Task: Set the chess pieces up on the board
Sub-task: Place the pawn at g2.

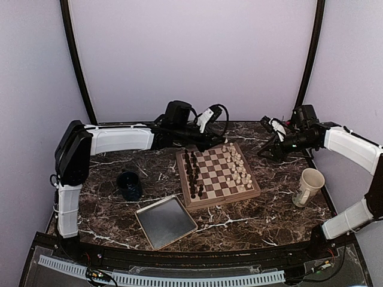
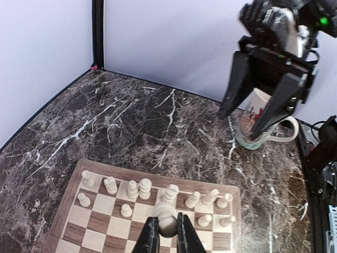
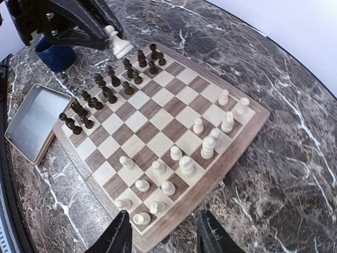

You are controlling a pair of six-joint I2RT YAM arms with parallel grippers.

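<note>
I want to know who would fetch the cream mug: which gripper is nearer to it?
The right gripper is nearer, hanging open off the board's far right corner, beyond the cream mug. The left gripper holds a white piece over the board's far edge.

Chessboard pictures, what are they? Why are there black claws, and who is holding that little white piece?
Those claws belong to two robot arms bolted to a marble table. One picture comes from a camera above and behind the arms. The other two come from small cameras on each wrist, so you see each claw's own fingers.

On the table sit a wooden chessboard with dark pieces on one side and cream-white pieces on the other, a grey metal tray, a dark blue cup and a white mug.

The left gripper is pinching one cream-white chess piece above the board. The right gripper is open and holds nothing.
</note>
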